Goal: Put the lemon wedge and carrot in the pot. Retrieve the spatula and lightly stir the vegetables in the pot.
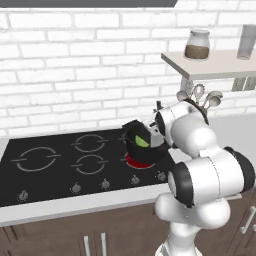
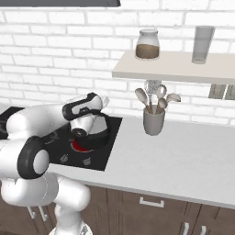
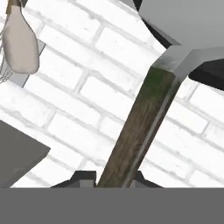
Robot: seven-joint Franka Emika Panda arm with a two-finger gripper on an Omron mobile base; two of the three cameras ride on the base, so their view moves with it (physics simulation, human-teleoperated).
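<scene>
The pot (image 1: 145,145) is sitting on the lit red hob ring with the lemon wedge (image 1: 142,141) already inside; whether the carrot is in there I cannot tell. The gripper (image 3: 114,180) is pinching the spatula (image 3: 144,122) handle narrowly, so stirring appears to be what remains.

I have the arm folded forward, elbow low and the wrist bent across toward the hob. In the hand view the gripper (image 3: 114,181) has its fingers closed on the spatula (image 3: 142,131) handle, which rises between them.
</scene>
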